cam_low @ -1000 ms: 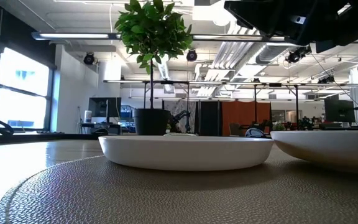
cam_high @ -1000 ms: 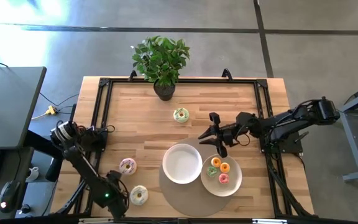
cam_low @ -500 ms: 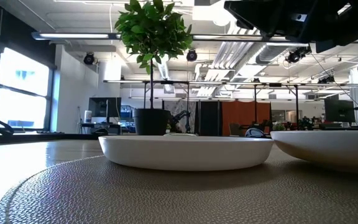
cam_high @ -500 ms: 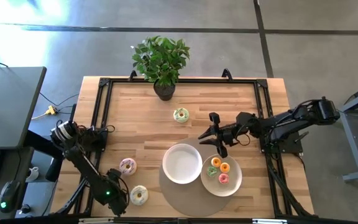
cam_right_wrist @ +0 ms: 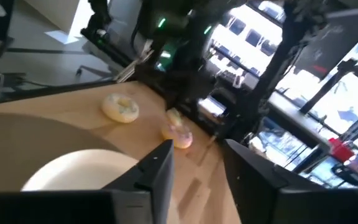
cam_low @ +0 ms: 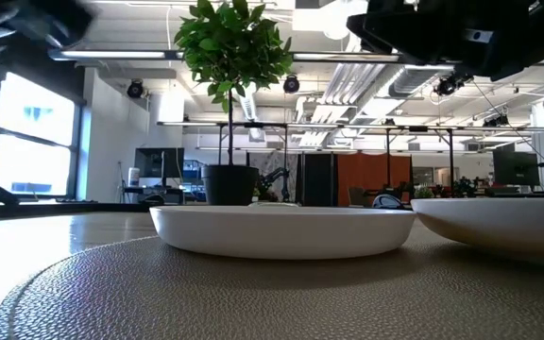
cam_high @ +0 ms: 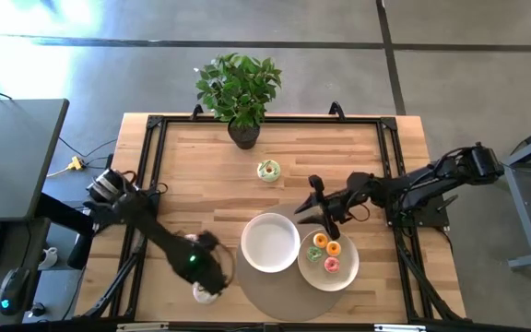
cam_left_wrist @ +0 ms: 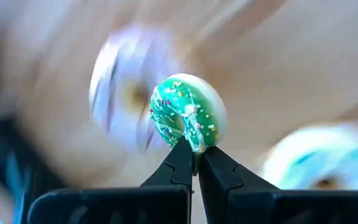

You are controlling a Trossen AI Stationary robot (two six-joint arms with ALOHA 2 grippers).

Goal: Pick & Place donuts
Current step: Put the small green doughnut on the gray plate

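My left gripper [cam_left_wrist: 194, 155] is shut on a green-iced, sprinkled donut [cam_left_wrist: 188, 118]. In the high view it [cam_high: 212, 272] hangs blurred over the table's near left, beside a pale donut [cam_high: 206, 293]. Two donuts [cam_right_wrist: 120, 107] [cam_right_wrist: 178, 135] lie flat on the wood there. Another donut [cam_high: 268, 171] lies near the plant pot. Four small donuts [cam_high: 325, 254] rest in the right-hand plate [cam_high: 347, 275]. My right gripper [cam_high: 324, 217] hovers open at the far side of the plates, nothing between its fingers [cam_right_wrist: 160, 168]. My left gripper pinches the green donut by one spot on its ring [cam_left_wrist: 196, 144] between its two fingertips. The donut stands on edge beyond the tips with its hole showing. It is clear of the table.
An empty white plate [cam_high: 247, 242] and the plate with donuts sit on a round grey mat [cam_high: 265, 300] at the near middle. A potted plant [cam_high: 240, 92] stands at the far edge. Black rails [cam_high: 155, 166] frame the tabletop.
My left gripper has swung quickly from the near left corner toward the table's right, toward the plates. In the low view a pale shape now hangs at the left edge above the donut lying there. My right gripper has edged toward the near edge.
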